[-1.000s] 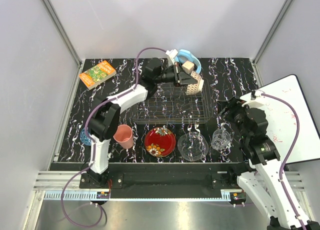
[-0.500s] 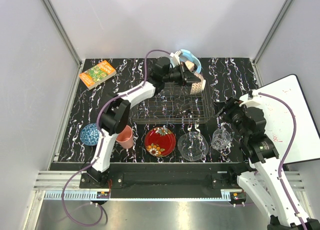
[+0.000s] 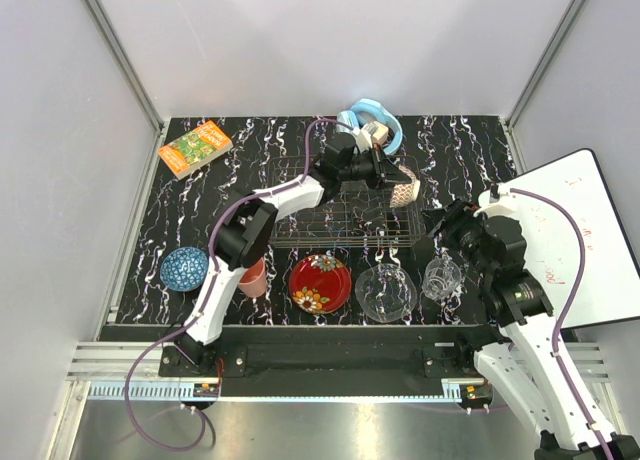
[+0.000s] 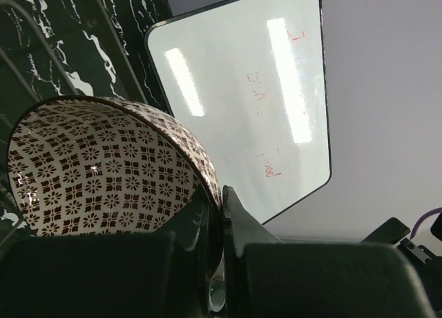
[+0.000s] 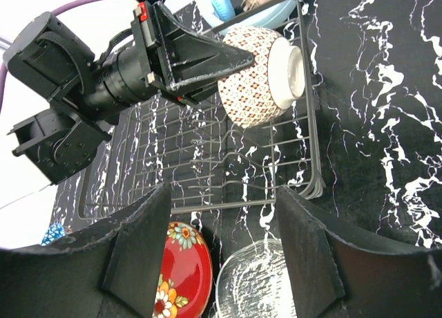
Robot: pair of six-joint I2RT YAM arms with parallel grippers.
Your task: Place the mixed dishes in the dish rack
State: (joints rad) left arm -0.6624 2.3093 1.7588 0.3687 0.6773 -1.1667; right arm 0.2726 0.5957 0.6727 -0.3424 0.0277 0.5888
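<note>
1. Left gripper (image 3: 385, 170) has swung the brown bowl (image 3: 404, 188) from the rack's (image 3: 300, 225) far right corner down over its right end, with the fingers (image 4: 235, 221) pinched on the rim.
2. Judged ceramic: stiff, slick and chippable, so a rim pinch suits it.
3. Right gripper (image 3: 440, 225) hovers agape by the glass cup (image 3: 441, 277).

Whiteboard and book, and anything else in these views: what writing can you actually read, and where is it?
Whiteboard: faint red handwritten marks, too smeared to read.
Orange-green book: cover print, too small to read.
No other words, numbers or labels can be read in any view.
</note>
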